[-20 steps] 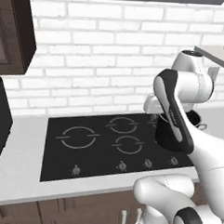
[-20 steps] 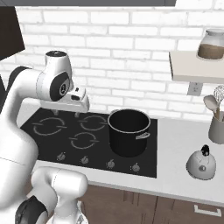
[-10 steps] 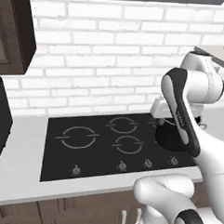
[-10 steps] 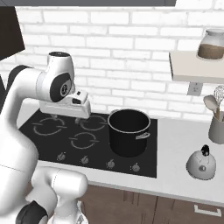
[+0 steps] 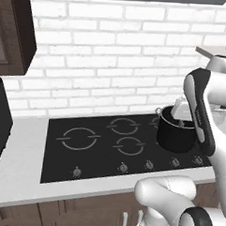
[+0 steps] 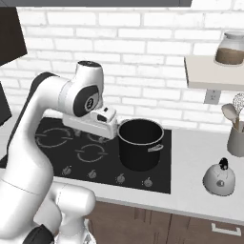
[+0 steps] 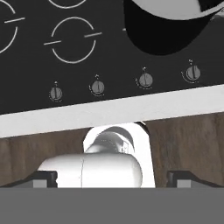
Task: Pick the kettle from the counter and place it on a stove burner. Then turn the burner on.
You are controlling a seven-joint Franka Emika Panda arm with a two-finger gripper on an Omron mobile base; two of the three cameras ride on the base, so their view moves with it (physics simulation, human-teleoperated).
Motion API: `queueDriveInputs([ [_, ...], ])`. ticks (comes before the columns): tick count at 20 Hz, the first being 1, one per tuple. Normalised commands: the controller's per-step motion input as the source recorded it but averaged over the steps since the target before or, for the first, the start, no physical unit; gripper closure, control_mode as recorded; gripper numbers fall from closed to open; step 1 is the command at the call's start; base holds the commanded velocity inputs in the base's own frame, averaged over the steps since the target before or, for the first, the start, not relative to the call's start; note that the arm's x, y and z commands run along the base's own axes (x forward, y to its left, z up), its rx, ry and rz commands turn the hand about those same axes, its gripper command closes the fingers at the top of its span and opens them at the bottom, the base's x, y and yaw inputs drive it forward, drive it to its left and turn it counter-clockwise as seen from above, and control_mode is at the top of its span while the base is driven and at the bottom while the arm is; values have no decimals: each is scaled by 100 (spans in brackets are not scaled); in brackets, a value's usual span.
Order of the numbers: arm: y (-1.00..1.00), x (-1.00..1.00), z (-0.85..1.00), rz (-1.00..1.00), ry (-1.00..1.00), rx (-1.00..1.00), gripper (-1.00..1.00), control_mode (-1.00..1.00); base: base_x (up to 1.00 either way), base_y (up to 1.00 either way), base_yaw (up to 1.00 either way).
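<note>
swung rightward since a second ago, from above the middle rings of the cooktop (image 6: 57, 143) to just beside the black pot (image 6: 139, 144); now hovering with the hand (image 6: 106, 125) close to the pot's left rim in the right base view, and seen against the pot's back rim (image 5: 180, 111) in the left base view. fingers (image 7: 43, 178) spread wide, nothing between them, only the two dark tips low at either side of the hand view. looking down past the front of the cooktop there: a row of four small knobs (image 7: 97, 86), the pale edge of the worktop (image 7: 109, 114) below them, brown cabinet fronts lower still.

kettle (image 6: 219, 177) standing upright on the worktop at the right, well apart from the hand, with the pot between them. near it, further back, a grey holder of utensils (image 6: 236, 136), and above, a shelf (image 6: 212, 78) bearing a glass jar (image 6: 229, 47).

largest ring, the stove burner (image 5: 79, 138), at the left of the cooktop with nothing on it. pot sitting on the right side of the black glass.
</note>
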Motion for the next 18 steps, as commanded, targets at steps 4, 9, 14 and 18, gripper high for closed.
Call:
queueDriveInputs([
  [4, -64, 1, 0, -11, 17, 3, -100, -100, 0, 0, 0],
  [9, -32, 35, 2, -5, 28, 0, -100, -100, 0, 0, 0],
  [14, -8, 82, -15, -1, 17, -7, -100, -100, 0, 0, 0],
  [18, -47, 20, -72, -5, -3, 0, -100, -100, 0, 0, 0],
])
